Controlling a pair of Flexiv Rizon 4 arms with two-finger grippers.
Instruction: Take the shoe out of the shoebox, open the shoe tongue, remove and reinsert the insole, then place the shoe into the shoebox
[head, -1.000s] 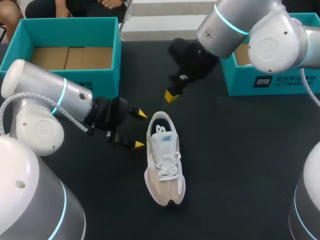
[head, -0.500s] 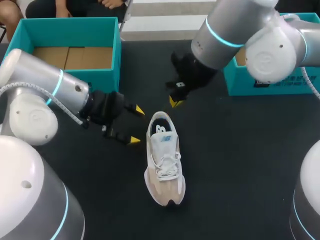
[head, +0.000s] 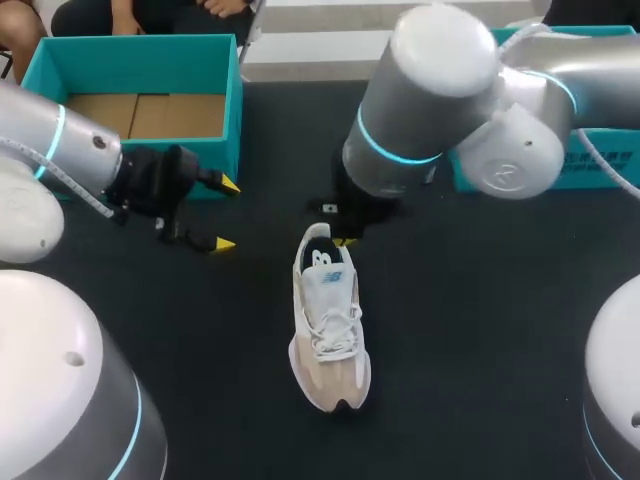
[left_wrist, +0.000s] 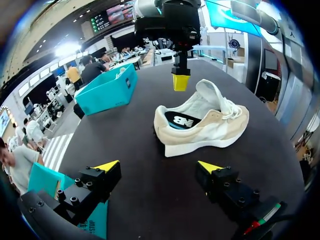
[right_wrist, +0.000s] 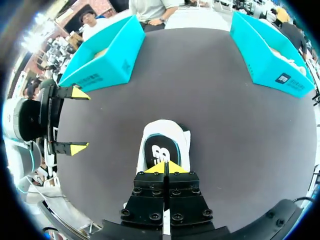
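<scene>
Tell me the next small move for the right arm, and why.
Probably lower the right gripper into the heel opening of the shoe: its shut tips hang just over the insole there, and the shoe lies free on the table.

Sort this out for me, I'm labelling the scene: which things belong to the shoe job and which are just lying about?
Job: shoe, its insole, teal shoebox near the open left gripper, shut right gripper above the heel.
Lying about: second teal box on the right; whether it is the lid, I cannot tell.
</scene>
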